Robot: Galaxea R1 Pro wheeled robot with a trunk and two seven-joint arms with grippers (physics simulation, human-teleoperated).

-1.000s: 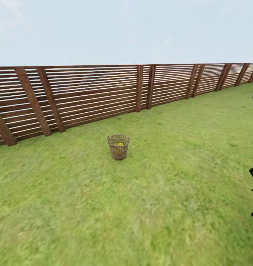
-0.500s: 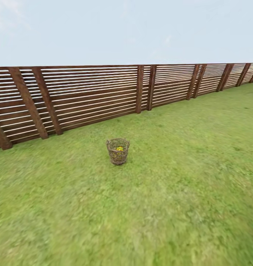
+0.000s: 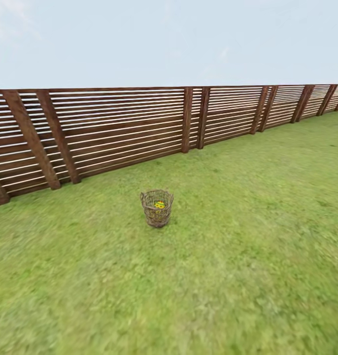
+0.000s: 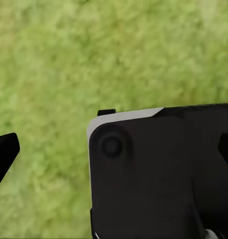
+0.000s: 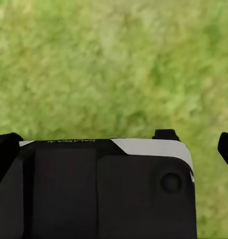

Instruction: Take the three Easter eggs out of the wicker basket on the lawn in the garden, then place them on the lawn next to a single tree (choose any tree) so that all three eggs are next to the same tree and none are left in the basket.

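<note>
Nearest, both wrist cameras look down on mottled green grass past dark robot housing with a pale grey edge. In the left wrist view a black fingertip [image 4: 4, 154] shows at one edge and another dark piece at the opposite edge; how far the left pincer [image 4: 116, 152] stands open cannot be told, and nothing is seen held. In the right wrist view two black fingertips [image 5: 5, 152] sit at opposite edges, well apart, with bare grass between; the right pincer [image 5: 116, 149] appears spread and empty. Further out, in the head view, the lawn [image 3: 248, 276] runs wide and short-cropped, blurred in the foreground. The wicker basket [image 3: 156, 209] stands upright on it, mid-distance, tan, woven, round and bucket-shaped, with a small loop at the rim. Inside it, yellow with a trace of darker marking shows, probably the Easter eggs [image 3: 159, 204]; their number cannot be made out. Behind, apart from the basket, a brown slatted wooden fence [image 3: 124, 128] with angled posts crosses the view. Above lies pale hazy sky [image 3: 169, 39].
</note>
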